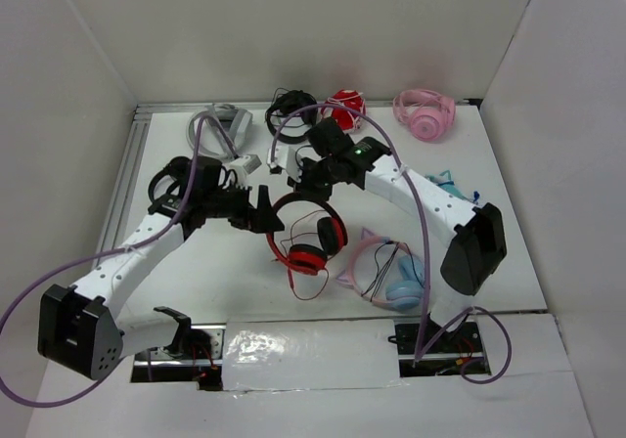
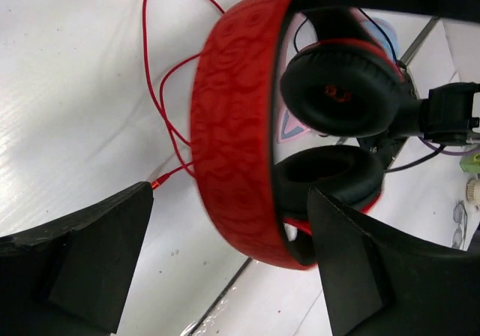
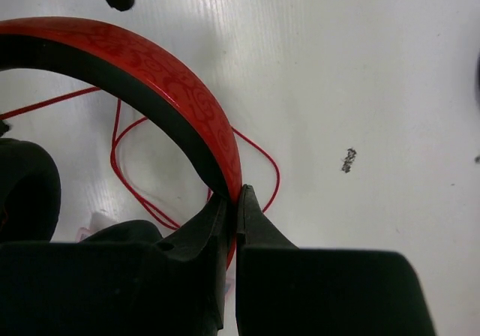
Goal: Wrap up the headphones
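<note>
A: Where is the left gripper (image 1: 271, 215)?

B: Well above the white table (image 1: 230, 277), at the left side of the red headphones (image 1: 309, 256); its jaws stand wide apart with the patterned headband (image 2: 232, 126) between them; whether either finger touches it, I cannot tell.

A: And the headphones themselves?

B: Near the middle of the table; the black ear pads (image 2: 337, 96) face each other; the thin red cable (image 3: 277, 175) lies in loose loops on the table beneath.

A: The right gripper (image 3: 236, 199)?

B: Pinched tight on the headband, one finger on its black inside, the other on its red outside; a pink and blue cat-ear headset (image 1: 403, 291) lies just to the right.
</note>
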Tool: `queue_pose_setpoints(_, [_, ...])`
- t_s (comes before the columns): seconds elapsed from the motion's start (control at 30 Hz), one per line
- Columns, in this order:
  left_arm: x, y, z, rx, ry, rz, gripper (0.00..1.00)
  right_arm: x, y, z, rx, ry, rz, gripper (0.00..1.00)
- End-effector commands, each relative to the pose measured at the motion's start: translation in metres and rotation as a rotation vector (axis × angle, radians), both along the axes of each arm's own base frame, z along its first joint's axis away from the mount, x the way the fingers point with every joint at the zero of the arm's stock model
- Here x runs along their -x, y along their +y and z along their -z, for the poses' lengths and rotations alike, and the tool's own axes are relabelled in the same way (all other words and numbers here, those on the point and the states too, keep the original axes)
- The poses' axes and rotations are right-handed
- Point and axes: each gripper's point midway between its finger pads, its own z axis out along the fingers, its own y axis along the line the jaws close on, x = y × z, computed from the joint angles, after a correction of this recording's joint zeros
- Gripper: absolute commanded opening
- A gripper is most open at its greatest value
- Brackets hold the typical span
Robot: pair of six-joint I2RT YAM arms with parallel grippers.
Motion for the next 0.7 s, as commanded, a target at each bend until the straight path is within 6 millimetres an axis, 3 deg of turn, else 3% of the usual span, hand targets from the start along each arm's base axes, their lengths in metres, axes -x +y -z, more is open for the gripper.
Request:
queue_pose_setpoints(0.0, [0.007, -0.006, -0.012, 0.051, -0.036, 0.047, 0.97, 0.018, 0.012, -0.058, -0.138, -0.104, -0.089, 0.00])
queue_pose_setpoints(0.17, [0.014, -0.010, -0.019, 0.093, -0.054, 0.085, 0.96, 0.032, 0.015, -0.077, -0.184, -0.166, -0.125, 0.00])
queue_pose_setpoints(0.33, [0.024, -0.017, -0.035, 0.153, -0.082, 0.151, 0.81, 0.033, 0.025, -0.070, -0.156, -0.174, -0.133, 0.00])
queue_pose_setpoints(0.47, [0.028, -0.018, -0.035, 0.160, -0.075, 0.165, 0.43, 0.028, 0.036, -0.065, -0.138, -0.190, -0.113, 0.00])
queue_pose_setpoints(0.5, [0.027, -0.018, -0.035, 0.158, -0.074, 0.159, 0.23, 0.027, 0.040, -0.070, -0.156, -0.205, -0.113, 0.00])
queue_pose_setpoints(0.57, [0.025, -0.017, -0.032, 0.152, -0.057, 0.141, 0.00, 0.029, 0.043, -0.073, -0.177, -0.211, -0.121, 0.00])
queue_pose_setpoints(0.67, [0.024, -0.017, -0.034, 0.152, -0.062, 0.137, 0.00, 0.029, 0.048, -0.080, -0.206, -0.232, -0.124, 0.00])
